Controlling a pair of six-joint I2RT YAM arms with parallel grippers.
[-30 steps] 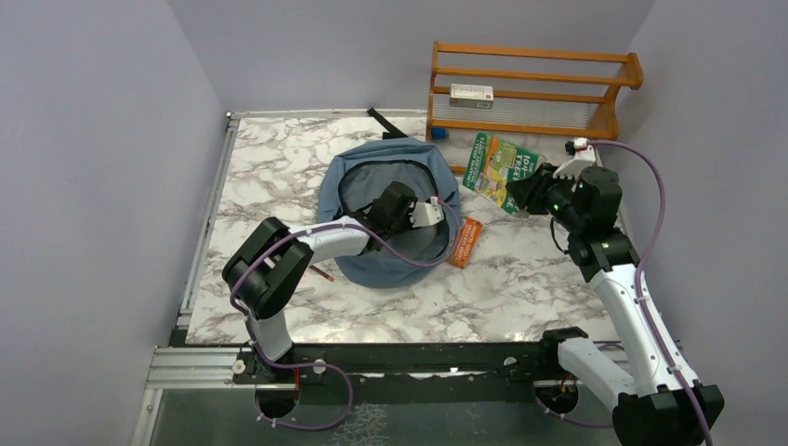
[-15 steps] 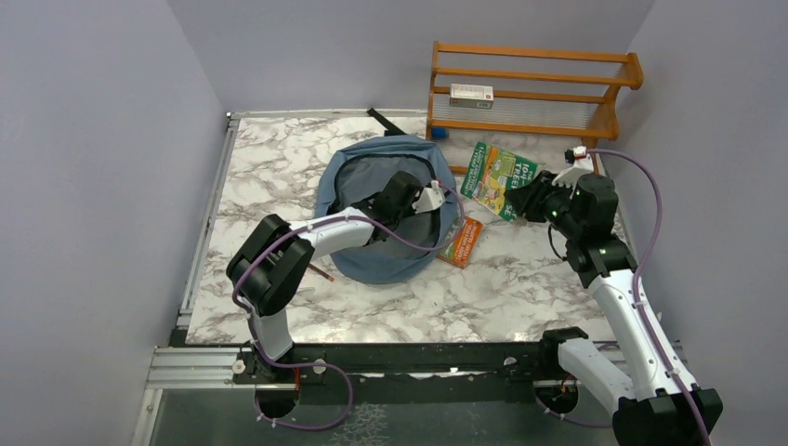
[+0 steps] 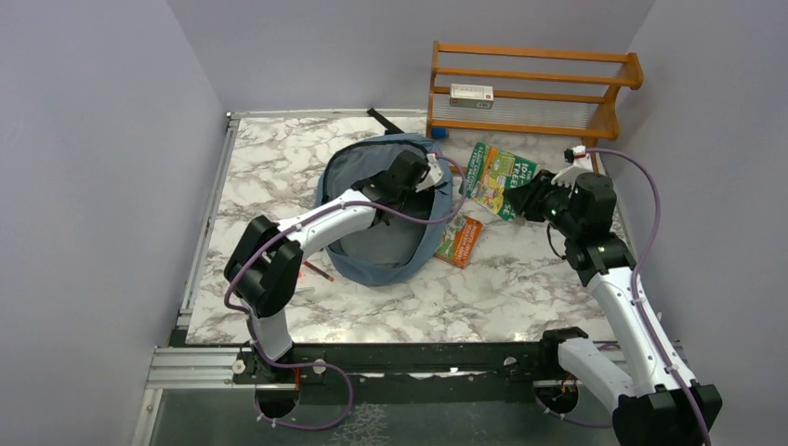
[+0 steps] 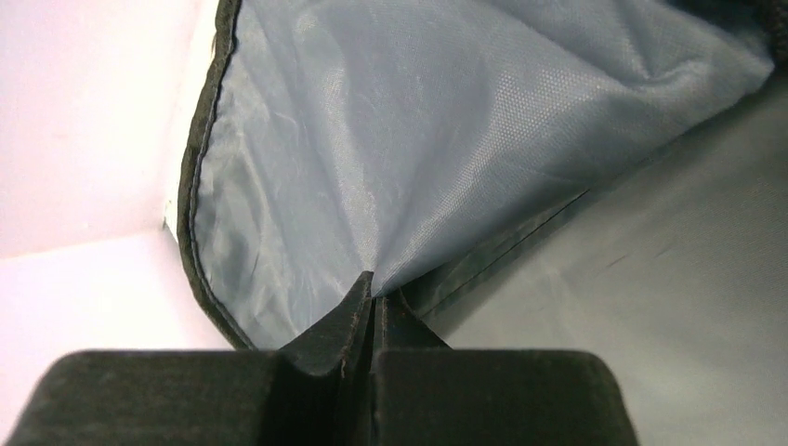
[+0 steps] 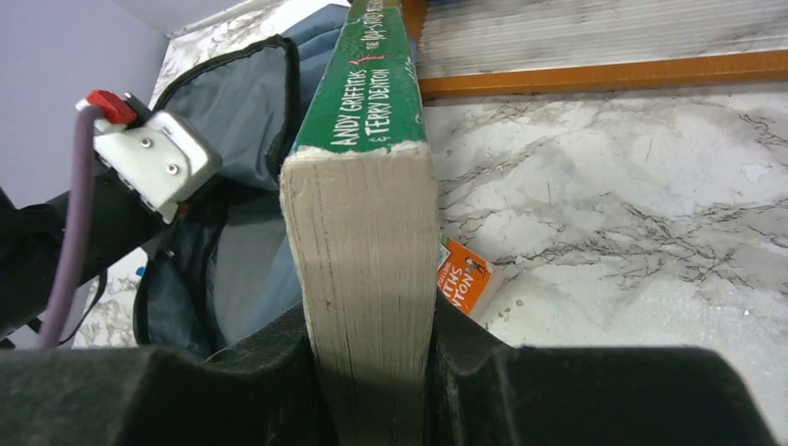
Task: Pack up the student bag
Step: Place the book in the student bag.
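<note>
The dusty-blue student bag (image 3: pixel 372 253) lies open on the marble table, its mouth facing up. My left gripper (image 3: pixel 433 173) is shut on the bag's upper flap (image 4: pixel 372 139) and holds it lifted; the pale lining fills the left wrist view. My right gripper (image 3: pixel 522 200) is shut on a thick green paperback book (image 3: pixel 499 173) and holds it above the table just right of the bag's mouth. In the right wrist view the book (image 5: pixel 367 167) stands between the jaws, its green spine up, pointing at the bag (image 5: pixel 232 102). An orange book (image 3: pixel 459 240) lies flat by the bag's opening.
A wooden shelf rack (image 3: pixel 534 90) stands at the back right with a small white box (image 3: pixel 471 93) on it. A thin pencil-like stick (image 3: pixel 319 271) lies left of the bag. A black strap (image 3: pixel 383 122) trails toward the back wall. Grey walls close in both sides.
My left gripper has moved up and back, lifting the bag's flap and widening its mouth. My right gripper has held the green book in about the same place.
</note>
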